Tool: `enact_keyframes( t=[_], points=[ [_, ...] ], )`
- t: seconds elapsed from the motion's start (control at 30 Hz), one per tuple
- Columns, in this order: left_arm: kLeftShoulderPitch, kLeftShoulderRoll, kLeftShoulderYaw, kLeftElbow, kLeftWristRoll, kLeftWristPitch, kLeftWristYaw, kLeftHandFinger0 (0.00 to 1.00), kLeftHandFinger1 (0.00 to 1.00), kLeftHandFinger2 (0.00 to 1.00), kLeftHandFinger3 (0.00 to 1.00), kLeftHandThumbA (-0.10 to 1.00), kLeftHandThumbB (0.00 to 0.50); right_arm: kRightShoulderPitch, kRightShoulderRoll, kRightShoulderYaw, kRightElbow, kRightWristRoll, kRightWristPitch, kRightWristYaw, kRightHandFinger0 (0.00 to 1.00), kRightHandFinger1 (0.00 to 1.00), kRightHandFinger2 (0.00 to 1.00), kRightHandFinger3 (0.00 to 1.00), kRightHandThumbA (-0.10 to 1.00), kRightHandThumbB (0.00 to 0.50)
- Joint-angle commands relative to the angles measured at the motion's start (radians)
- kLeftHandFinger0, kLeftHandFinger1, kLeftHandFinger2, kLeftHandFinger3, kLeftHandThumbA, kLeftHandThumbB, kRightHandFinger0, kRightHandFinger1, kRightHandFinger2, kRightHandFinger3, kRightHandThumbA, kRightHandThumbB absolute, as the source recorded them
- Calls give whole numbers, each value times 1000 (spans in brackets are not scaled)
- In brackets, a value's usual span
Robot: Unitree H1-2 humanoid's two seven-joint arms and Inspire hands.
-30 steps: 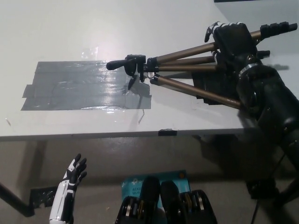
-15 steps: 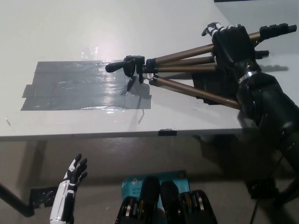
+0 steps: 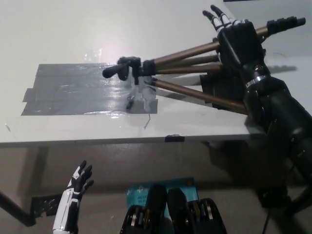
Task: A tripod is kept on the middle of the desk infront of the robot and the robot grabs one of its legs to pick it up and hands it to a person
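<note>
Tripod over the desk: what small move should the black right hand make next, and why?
Probably keep lifting the tripod by the upper leg. The right hand lies over the spread legs of the tripod, but its fingers stick out straight and apart beyond that leg, yet it already holds the leg and the tripod is rising with it. The left hand rests open below the desk edge.

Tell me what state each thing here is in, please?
tripod, legs splayed, head end over the grey tape
right hand, holding the tripod's upper leg
left hand, open, idle below the desk edge
grey tape, stuck flat on the desk
</note>
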Motion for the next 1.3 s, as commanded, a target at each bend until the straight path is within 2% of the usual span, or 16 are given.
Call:
enact_keyframes(
  t=[0.0,0.07,0.2,0.33,0.5,0.53,0.57,0.63,0.7,0.77,0.97,1.1,1.17,1.2,1.23,1.27],
  points=[
    [17,7,-8,-16,-10,-70,-6,973,1000,1000,1000,1000,37,-128,2,-56,-128,20,-73,-177,0,383,837,925,-100,187],
    [17,13,-10,-13,-10,-75,-11,965,1000,1000,1000,1000,33,-131,7,-60,-145,16,-63,-161,0,355,841,966,-100,205],
    [15,12,-13,-20,-7,-67,-9,957,1000,1000,1000,1000,34,-135,7,-61,-151,4,-60,-158,0,308,821,906,-100,223],
    [10,12,-16,-24,-4,-60,-10,930,1000,1000,1000,1000,27,-152,15,-55,-123,6,-82,-173,0,364,874,912,-100,242],
    [12,18,-20,-26,7,-62,-8,886,1000,1000,1000,1000,31,-178,39,-36,-66,-1,-70,-155,0,432,921,909,-100,214],
    [14,17,-22,-27,3,-60,-11,887,1000,1000,1000,1000,37,-181,41,-33,-58,-2,-74,-154,2,453,930,983,-100,211],
    [17,16,-24,-29,-3,-58,-15,887,1000,1000,1000,1000,35,-185,44,-29,-49,-2,-79,-153,0,477,938,891,-100,210],
    [16,16,-25,-28,0,-56,-12,878,1000,1000,1000,1000,25,-204,59,-11,-7,-30,-50,-190,0,473,901,827,-100,220],
    [19,15,-26,-27,5,-57,-10,864,995,1000,1000,1000,32,-211,75,-10,26,-17,-60,-199,0,425,850,870,-100,203],
    [24,14,-27,-25,2,-59,-10,857,991,1000,1000,1000,17,-212,91,-6,49,-17,-59,-209,0,421,857,911,-100,184],
    [29,5,-35,-30,25,-61,2,831,983,1000,1000,1000,0,-219,114,18,123,-23,-57,-247,0,448,865,960,-100,244],
    [31,13,-37,-22,38,-76,4,807,972,1000,1000,1000,5,-208,121,14,131,-8,-62,-249,0,432,861,968,-100,249],
    [37,12,-38,-22,40,-75,4,802,968,1000,1000,1000,11,-202,122,17,134,-11,-62,-258,0,429,852,968,-100,237],
    [37,11,-37,-18,36,-79,4,794,962,1000,1000,1000,21,-201,122,16,137,-11,-59,-264,0,437,849,971,-100,206],
    [33,9,-35,-15,32,-80,4,793,961,1000,1000,1000,21,-204,121,16,142,-11,-59,-269,0,451,853,977,-100,209],
    [28,8,-34,-12,32,-83,5,789,958,1000,1000,1000,10,-209,119,16,148,-11,-61,-276,0,456,852,981,-100,184]
  ],
)
